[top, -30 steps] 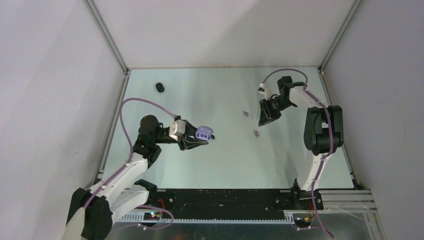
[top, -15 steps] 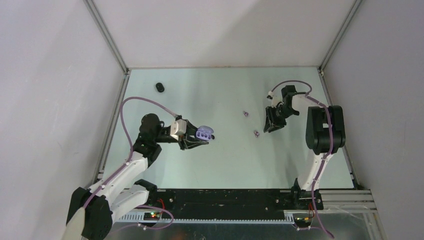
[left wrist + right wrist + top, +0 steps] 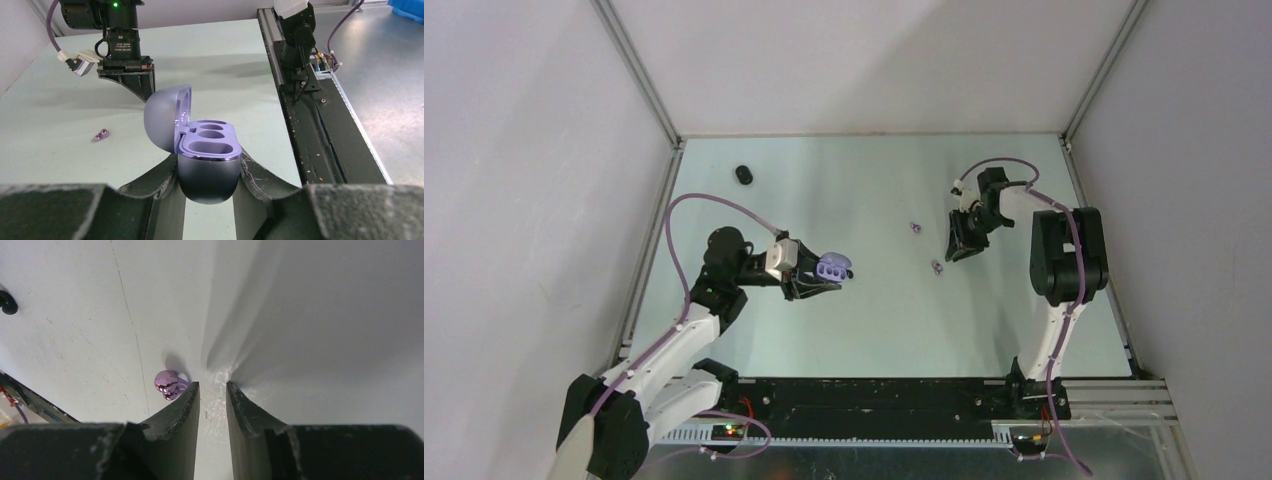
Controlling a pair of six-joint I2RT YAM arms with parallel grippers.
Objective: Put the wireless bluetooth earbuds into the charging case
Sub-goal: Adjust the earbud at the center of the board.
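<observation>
My left gripper (image 3: 822,276) (image 3: 209,167) is shut on the purple charging case (image 3: 832,267) (image 3: 207,165), held above the table with its lid open and both sockets empty. Two pale purple earbuds lie on the table, one (image 3: 915,227) farther back and one (image 3: 936,266) nearer. My right gripper (image 3: 951,252) (image 3: 212,386) points down at the table just right of the nearer earbud. In the right wrist view that earbud (image 3: 167,383) lies outside the left finger (image 3: 182,410), touching or almost touching it. The jaws stand slightly open with only bare table between them.
A small black object (image 3: 744,175) (image 3: 6,302) lies at the far left of the table. One purple earbud (image 3: 101,135) shows left of the case in the left wrist view. Metal frame rails (image 3: 639,270) border the table, and a black rail (image 3: 310,140) runs along the near edge.
My right gripper came down close to the table beside the nearer purple earbud. The left arm and the case have not moved.
</observation>
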